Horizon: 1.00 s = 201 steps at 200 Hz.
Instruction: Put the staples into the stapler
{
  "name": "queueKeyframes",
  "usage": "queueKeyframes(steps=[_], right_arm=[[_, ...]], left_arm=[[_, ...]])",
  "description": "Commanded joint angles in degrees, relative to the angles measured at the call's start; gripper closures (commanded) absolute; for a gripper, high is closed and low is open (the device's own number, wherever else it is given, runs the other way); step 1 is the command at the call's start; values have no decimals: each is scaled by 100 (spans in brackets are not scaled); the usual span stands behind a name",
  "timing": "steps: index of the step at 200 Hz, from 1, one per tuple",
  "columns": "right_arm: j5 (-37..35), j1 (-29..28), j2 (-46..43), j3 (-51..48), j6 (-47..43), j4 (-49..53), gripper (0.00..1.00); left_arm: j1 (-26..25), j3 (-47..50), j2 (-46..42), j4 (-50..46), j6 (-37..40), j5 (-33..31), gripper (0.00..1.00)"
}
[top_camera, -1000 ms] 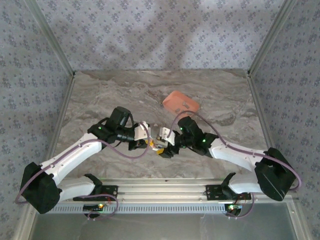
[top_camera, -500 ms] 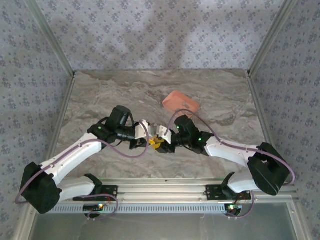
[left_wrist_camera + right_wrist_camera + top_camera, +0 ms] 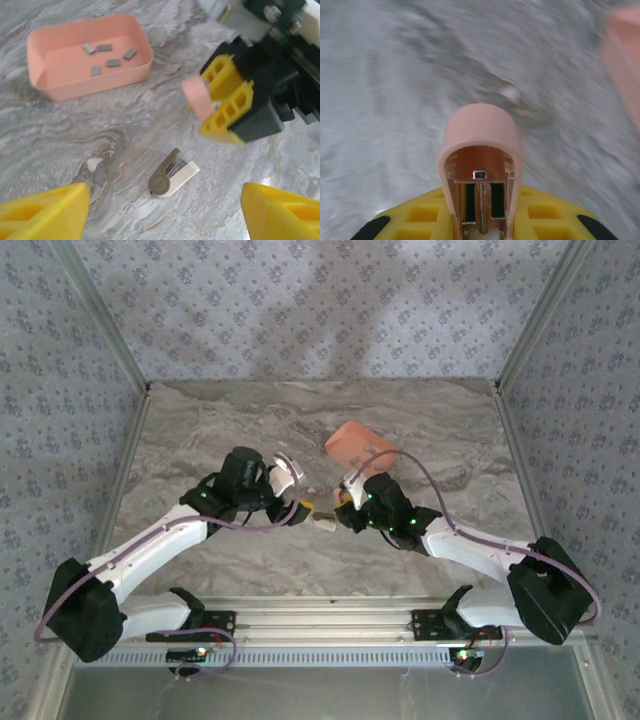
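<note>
Your left claw is released and holds nothing; the staples lie loose in the salmon tray; a white-and-grey part, seemingly from the stapler, rests on the counter; the right claw is clenched on the stapler's pink shell; I judge the staples light, slippery and brittle; you should pinch one strip gently by its long sides.

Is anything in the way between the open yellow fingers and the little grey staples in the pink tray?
Nothing visible blocks them. The staples lie loose in the open-topped tray, with bare table between it and the left gripper. A small white-and-grey piece lies nearer the gripper, just right of that path.
</note>
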State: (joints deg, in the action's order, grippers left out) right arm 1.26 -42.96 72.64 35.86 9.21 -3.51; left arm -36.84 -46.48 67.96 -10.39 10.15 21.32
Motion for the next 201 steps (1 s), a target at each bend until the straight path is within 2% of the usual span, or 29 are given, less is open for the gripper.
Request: queueKeyframes(steps=[1, 21, 69, 201], right_arm=[[-2133, 38, -84, 217, 1979, 1182, 87], [-2554, 53, -62, 189, 2612, 1559, 88], [-2953, 78, 220, 286, 2955, 1872, 88], [-2476, 270, 934, 99, 2543, 1037, 86]], left_arm=[[1, 285, 50, 576, -1008, -444, 21], [-7, 450, 49, 761, -1242, -659, 21], [-13, 517, 68, 723, -1229, -779, 21], [-58, 493, 287, 679, -1060, -733, 21]])
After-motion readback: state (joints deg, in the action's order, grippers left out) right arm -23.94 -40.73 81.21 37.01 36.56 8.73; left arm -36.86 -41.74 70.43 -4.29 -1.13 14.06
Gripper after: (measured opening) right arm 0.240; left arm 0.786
